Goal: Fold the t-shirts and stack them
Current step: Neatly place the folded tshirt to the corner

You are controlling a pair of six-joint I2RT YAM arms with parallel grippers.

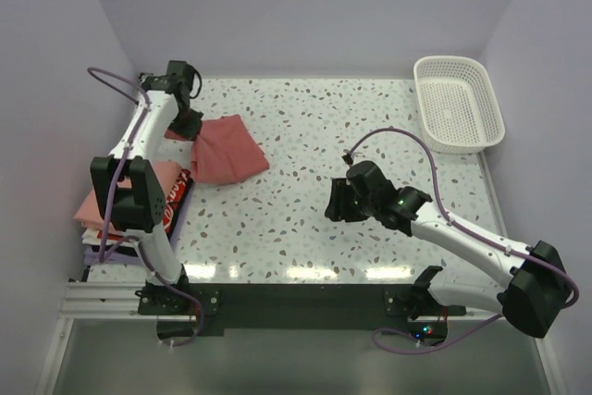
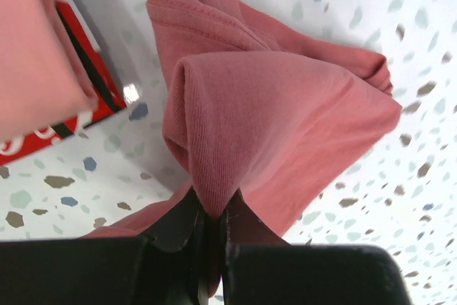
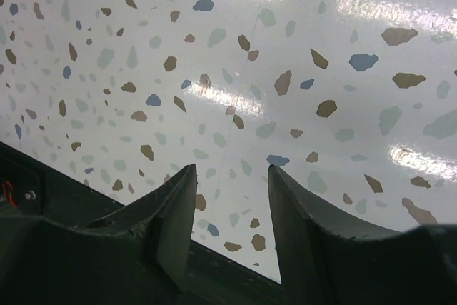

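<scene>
Fabric of the brick-red t-shirt (image 2: 285, 119) sits pinched in your left claw (image 2: 213, 208). Your right claw (image 3: 232, 173) hangs parted, empty, above the counter (image 3: 285, 48).

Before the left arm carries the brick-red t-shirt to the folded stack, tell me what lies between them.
Nothing visible. The left gripper is shut on the brick-red t-shirt, and only a strip of bare table separates it from the folded stack. The arm's own elbow hangs over that stack.

Lowest stacked tee (image 1: 91, 249), perhaps lavender, half-hidden
</scene>
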